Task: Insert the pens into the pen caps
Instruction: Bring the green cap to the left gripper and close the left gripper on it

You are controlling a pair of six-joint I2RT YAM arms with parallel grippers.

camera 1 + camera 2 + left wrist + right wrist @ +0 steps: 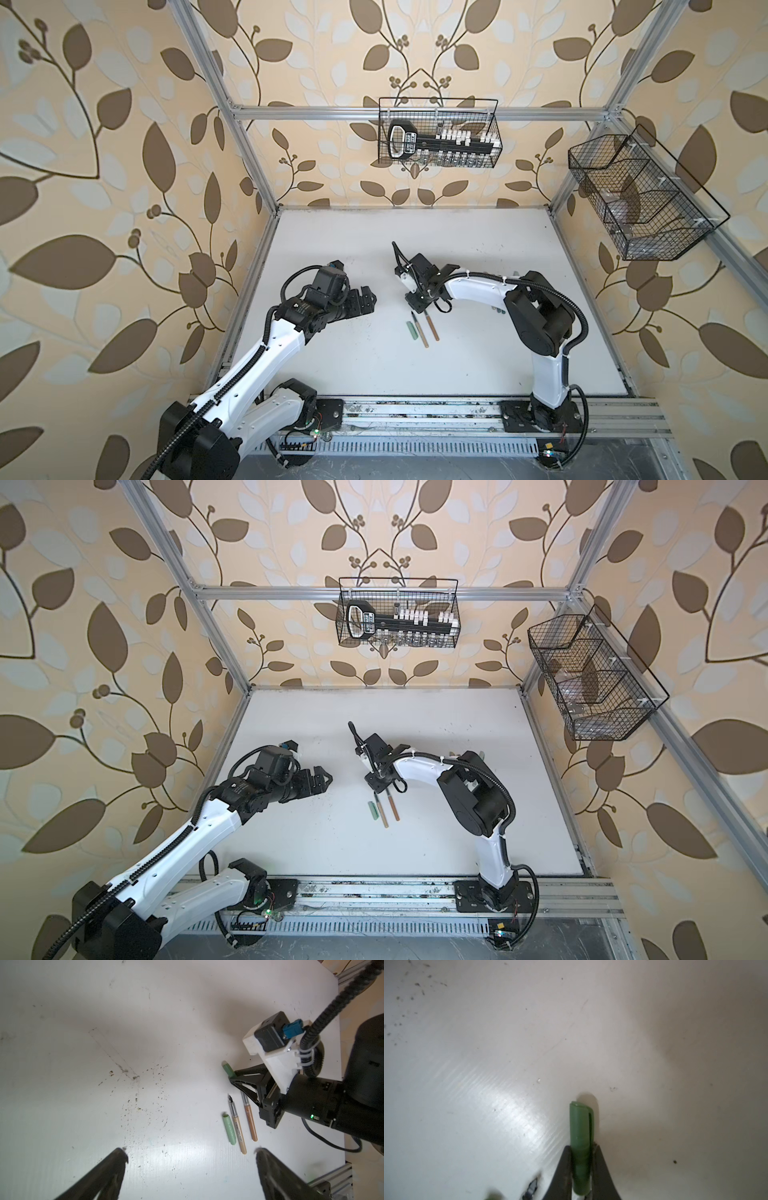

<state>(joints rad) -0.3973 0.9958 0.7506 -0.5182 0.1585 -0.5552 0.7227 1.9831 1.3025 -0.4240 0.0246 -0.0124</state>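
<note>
Loose cap just left of two pens on table, second cap in right claw behind them

Two tan pens (side by side), mint cap beside them, white table

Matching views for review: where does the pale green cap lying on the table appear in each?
Both top views: pale green cap, mid-picture, left of the nibbed tan pen.
Left wrist: cap alongside that pen.
Right wrist: unclear; perhaps an edge blur.
Shared landmark: the pen.
</note>
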